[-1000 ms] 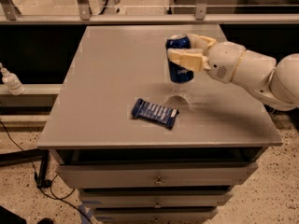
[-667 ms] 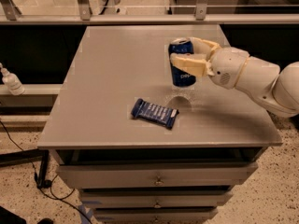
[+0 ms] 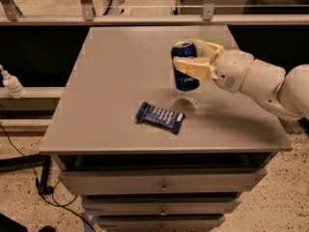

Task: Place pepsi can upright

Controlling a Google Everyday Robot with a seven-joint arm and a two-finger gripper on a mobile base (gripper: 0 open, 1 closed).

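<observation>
- Dark-blue aluminium, the pepsi can (image 3: 184, 79) stands upright over the right-hand part of the grey table (image 3: 111, 76), its silver top facing up and white lettering showing low on its side.
- Its base looks to be a little clear of the tabletop, with a soft shadow lying on the surface just below it.
- The gripper (image 3: 187, 55) reaches in from the right and is closed around the can's upper half.
- One cream finger (image 3: 193, 66) crosses the front of the can; the other lies behind it near the rim, so the can sits clamped between them.
- The white arm (image 3: 263, 81) runs from the gripper out to the right edge of the view, above the table's right side.
- A flat dark-blue snack bar wrapper (image 3: 159, 116) lies on the table, near the can and to its front-left, apart from it.
- Drawers (image 3: 161, 183) sit beneath the tabletop.
- A small white bottle (image 3: 10, 83) stands on a ledge far to the left, off the table.
</observation>
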